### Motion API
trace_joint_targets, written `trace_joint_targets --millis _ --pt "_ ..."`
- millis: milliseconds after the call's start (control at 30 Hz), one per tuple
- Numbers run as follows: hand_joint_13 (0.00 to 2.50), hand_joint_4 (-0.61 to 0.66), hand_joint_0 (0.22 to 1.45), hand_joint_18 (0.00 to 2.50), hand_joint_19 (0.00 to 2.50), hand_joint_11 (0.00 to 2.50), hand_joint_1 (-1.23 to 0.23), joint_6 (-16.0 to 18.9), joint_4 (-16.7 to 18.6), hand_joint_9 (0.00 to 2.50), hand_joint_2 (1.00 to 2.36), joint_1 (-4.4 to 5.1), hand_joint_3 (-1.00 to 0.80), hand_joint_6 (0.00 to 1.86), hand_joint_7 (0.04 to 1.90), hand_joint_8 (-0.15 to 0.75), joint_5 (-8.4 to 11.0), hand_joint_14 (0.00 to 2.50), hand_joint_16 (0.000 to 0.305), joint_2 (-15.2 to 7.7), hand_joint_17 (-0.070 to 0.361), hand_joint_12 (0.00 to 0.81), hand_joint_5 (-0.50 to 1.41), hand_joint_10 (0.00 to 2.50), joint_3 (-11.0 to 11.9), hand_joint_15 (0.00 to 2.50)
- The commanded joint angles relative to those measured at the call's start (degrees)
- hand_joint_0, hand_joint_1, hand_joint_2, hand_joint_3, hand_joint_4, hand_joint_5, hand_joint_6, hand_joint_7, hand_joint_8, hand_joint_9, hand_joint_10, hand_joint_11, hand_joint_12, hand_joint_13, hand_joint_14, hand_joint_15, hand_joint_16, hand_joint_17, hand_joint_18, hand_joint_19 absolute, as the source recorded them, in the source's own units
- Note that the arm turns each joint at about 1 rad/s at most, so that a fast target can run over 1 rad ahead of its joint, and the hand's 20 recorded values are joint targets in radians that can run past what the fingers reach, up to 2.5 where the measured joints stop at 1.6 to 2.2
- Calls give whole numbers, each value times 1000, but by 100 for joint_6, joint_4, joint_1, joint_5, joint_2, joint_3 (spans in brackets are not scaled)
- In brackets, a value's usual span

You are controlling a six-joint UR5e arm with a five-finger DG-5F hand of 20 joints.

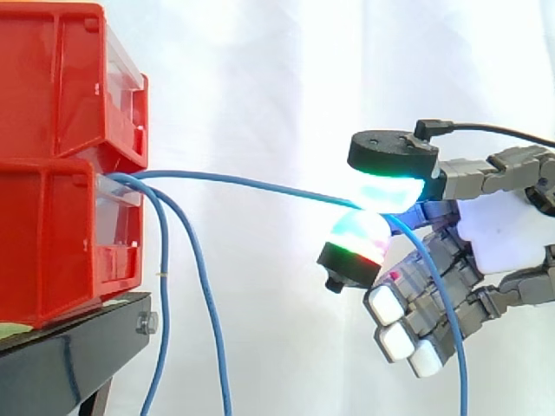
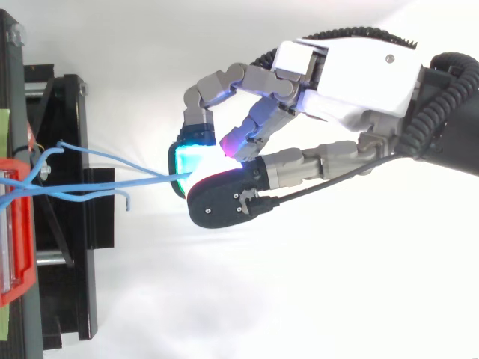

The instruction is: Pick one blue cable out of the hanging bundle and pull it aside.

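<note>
The hand (image 1: 496, 236), right of the red bins (image 1: 52, 130), pinches one blue cable (image 1: 243, 181) between glowing pads (image 1: 390, 186). The cable stretches nearly level from bins to hand, other cables (image 1: 206, 295) hanging down.

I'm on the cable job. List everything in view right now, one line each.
bins: two, red, stacked on the stand at left.
stand: one, black, under the bins.
held cable: one, blue, stretched from the bins to the robot hand, its tail hanging below.
hanging cables: two, blue, drooping beside the bins.
curtain: one, white, behind everything.
robot hand: one, grey and white with glowing pads, at right, pinching the held cable.
</note>
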Motion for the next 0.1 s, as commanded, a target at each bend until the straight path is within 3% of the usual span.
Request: trace_joint_targets --millis 0,67 --pt "985 23 625 852 397 500 -758 0 0 1062 1013 0 -56 900 1246 305 0 16 40 1 90 362 -98 15 1 495" --pt "984 20 624 851 400 506 -757 0 0 1062 1013 0 -56 900 1247 304 0 18 40 1 90 361 -98 14 1 493"
